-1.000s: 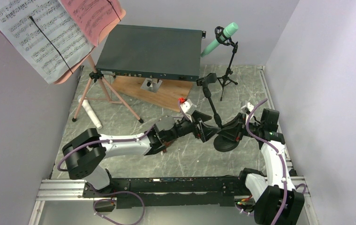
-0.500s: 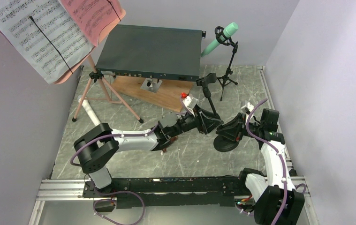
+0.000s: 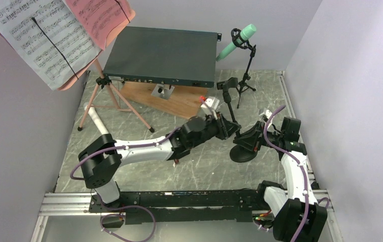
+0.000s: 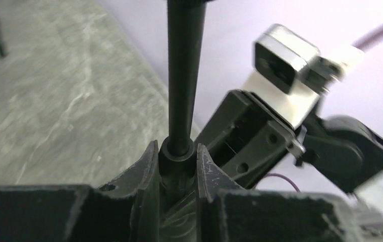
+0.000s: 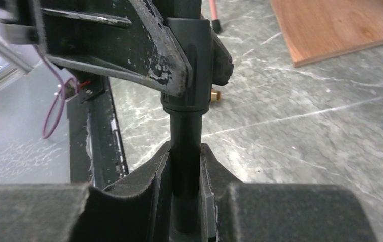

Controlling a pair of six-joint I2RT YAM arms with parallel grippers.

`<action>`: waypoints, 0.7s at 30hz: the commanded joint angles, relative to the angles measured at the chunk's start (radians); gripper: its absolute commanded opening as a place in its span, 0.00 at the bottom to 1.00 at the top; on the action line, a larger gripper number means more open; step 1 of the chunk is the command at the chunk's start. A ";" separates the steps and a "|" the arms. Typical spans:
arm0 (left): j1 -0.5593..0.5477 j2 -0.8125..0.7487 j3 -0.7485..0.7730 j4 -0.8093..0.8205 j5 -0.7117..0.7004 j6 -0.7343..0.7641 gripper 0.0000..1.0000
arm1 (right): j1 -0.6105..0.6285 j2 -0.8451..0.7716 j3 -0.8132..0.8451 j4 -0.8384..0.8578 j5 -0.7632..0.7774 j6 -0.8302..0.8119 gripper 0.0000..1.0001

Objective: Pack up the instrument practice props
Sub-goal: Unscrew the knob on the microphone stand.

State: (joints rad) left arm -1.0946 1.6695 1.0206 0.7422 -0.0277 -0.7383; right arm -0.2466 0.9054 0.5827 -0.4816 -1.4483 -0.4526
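A black mic mount stands mid-table on its round base (image 3: 243,152), its pole (image 3: 231,108) rising to an empty clip (image 3: 228,83). My left gripper (image 3: 232,129) is shut on the pole's collar (image 4: 178,154). Just below it, near the base, my right gripper (image 3: 245,141) is shut on the same pole (image 5: 186,151). The right wrist view shows the left fingers (image 5: 128,45) clamped on the collar above. A mint microphone (image 3: 237,41) sits on a black tripod mount (image 3: 244,75) behind. The pink music stand (image 3: 109,96) holds white (image 3: 33,35) and red (image 3: 101,17) pages. A white microphone (image 3: 97,121) lies by its legs.
A big dark grey metal box (image 3: 164,53) rests on a wooden board (image 3: 174,101) at the back centre. Walls close in on the left, back and right. The aluminium rail (image 3: 68,201) with the arm bases runs along the near edge.
My left gripper has reached right to the mount's pole and closed on it; the pole's clip has shifted slightly right. The right gripper has kept its grip and place.
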 commanded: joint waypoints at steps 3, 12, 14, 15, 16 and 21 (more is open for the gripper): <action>-0.094 0.069 0.526 -1.041 -0.477 -0.424 0.00 | 0.004 -0.007 0.020 0.117 0.080 0.069 0.00; -0.135 0.143 0.672 -1.129 -0.531 -0.350 0.07 | -0.006 -0.006 0.015 0.151 0.075 0.112 0.00; -0.134 0.077 0.563 -0.934 -0.478 -0.212 0.28 | -0.009 -0.005 0.018 0.147 0.042 0.108 0.00; -0.134 0.039 0.487 -0.832 -0.439 -0.158 0.45 | -0.012 -0.003 0.022 0.135 0.028 0.094 0.00; -0.133 -0.001 0.414 -0.723 -0.408 -0.110 0.62 | -0.014 -0.003 0.025 0.122 0.009 0.081 0.00; -0.102 -0.171 0.106 -0.411 -0.212 0.061 0.99 | -0.021 -0.005 0.036 0.071 -0.067 0.026 0.00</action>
State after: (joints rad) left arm -1.2163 1.6405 1.2861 -0.0082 -0.4255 -0.8612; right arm -0.2604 0.9100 0.5816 -0.4183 -1.3815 -0.3721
